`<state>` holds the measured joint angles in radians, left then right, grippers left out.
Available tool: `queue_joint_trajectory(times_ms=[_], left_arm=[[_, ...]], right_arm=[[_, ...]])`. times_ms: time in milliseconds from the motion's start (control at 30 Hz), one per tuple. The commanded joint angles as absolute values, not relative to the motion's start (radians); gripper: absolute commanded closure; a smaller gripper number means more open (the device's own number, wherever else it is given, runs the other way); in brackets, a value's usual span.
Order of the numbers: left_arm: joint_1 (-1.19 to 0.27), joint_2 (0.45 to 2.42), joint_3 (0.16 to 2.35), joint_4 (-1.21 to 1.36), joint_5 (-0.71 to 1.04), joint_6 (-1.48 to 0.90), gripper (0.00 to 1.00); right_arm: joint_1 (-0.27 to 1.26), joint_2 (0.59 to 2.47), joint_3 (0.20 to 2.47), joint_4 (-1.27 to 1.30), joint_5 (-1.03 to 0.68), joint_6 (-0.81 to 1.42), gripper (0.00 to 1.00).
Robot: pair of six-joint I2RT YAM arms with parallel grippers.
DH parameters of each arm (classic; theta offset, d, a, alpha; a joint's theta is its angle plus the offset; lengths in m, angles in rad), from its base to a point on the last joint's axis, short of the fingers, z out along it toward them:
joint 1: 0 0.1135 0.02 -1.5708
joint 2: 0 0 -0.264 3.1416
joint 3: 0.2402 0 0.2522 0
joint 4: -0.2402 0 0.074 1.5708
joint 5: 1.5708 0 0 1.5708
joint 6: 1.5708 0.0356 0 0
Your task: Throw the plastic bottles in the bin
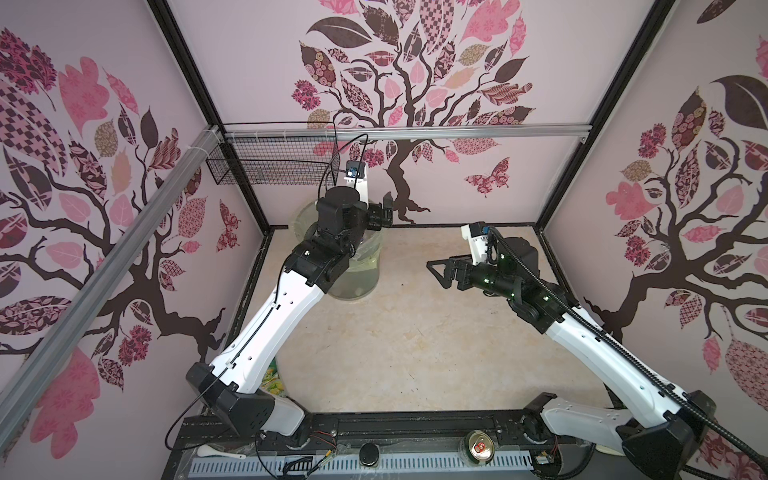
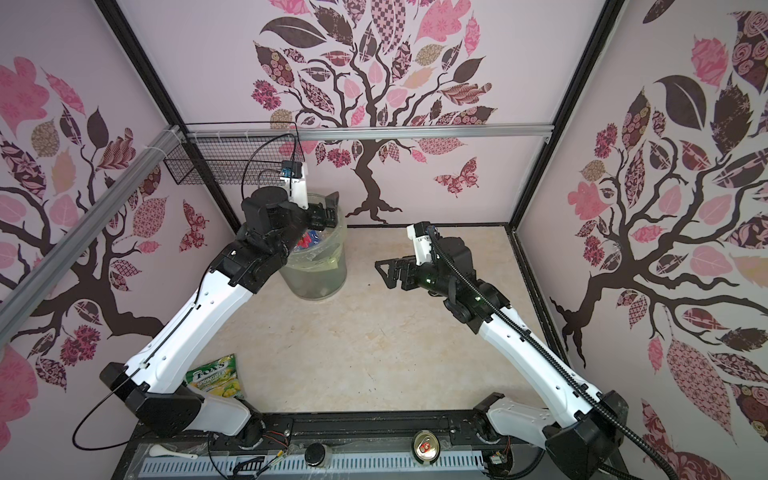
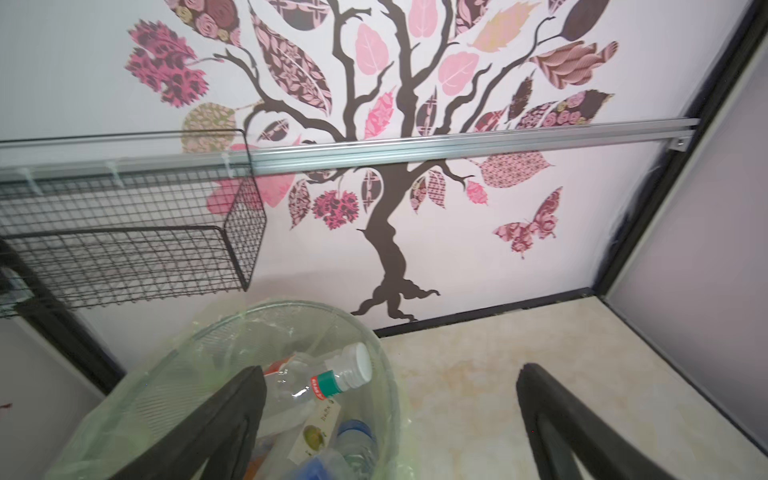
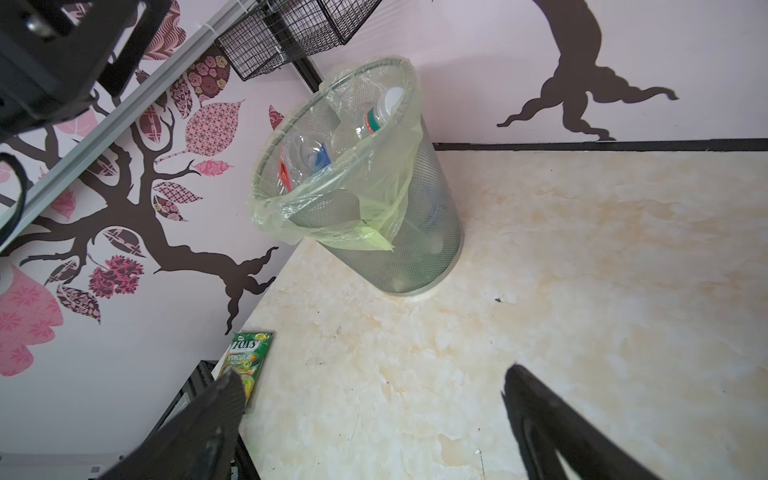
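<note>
The bin (image 1: 359, 278) (image 2: 320, 274) (image 4: 415, 232) is a round grey mesh bucket lined with a pale green bag, standing at the back left of the table. Several plastic bottles (image 2: 309, 241) (image 4: 307, 153) lie inside it. A clear one with a white cap (image 3: 345, 372) (image 4: 380, 112) leans against the rim (image 3: 291, 307). My left gripper (image 1: 384, 214) (image 2: 328, 210) (image 3: 390, 374) hangs over the bin's rim, open, with nothing between its fingers. To the bin's right, my right gripper (image 1: 436, 270) (image 2: 382, 268) (image 4: 372, 374) hovers above bare table, open and empty, pointing toward the bin.
A black wire basket (image 1: 266, 166) (image 2: 232, 162) (image 3: 124, 232) hangs on the back wall above the bin. A green candy packet (image 2: 216, 376) (image 4: 245, 357) lies by the left arm's base. A metal can (image 1: 478, 446), a black knob (image 1: 369, 453) and a white spoon (image 1: 216, 451) sit on the front ledge.
</note>
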<state>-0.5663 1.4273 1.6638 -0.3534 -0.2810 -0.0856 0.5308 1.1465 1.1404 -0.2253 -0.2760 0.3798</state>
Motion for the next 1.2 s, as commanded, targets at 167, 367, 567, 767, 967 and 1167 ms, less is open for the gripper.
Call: queue_joint_trajectory(times_ms=[167, 367, 567, 767, 967, 1167], left_arm=[[-0.576, 1.261, 1.307, -0.139, 0.019, -0.111, 0.02], [-0.452, 1.055, 1.063, -0.081, -0.166, -0.227, 0.02], [-0.222, 0.903, 0.896, -0.182, -0.19, -0.327, 0.02], [0.016, 0.851, 0.749, -0.374, -0.413, -0.523, 0.02], [0.091, 0.945, 0.671, -0.321, -0.601, -0.543, 0.02], [0.092, 1.149, 0.6, -0.11, -0.64, -0.492, 0.02]], right_arm=[[0.396, 1.088, 1.055, -0.287, -0.046, 0.403, 0.0], [0.386, 1.051, 0.942, -0.221, 0.126, 0.413, 0.0], [0.387, 1.069, 0.877, -0.157, 0.169, 0.43, 0.0], [0.387, 1.071, 0.778, -0.043, 0.279, 0.403, 0.0], [0.384, 1.134, 0.729, 0.002, 0.423, 0.334, 0.01], [0.335, 1.212, 0.648, 0.118, 0.542, 0.262, 0.01]])
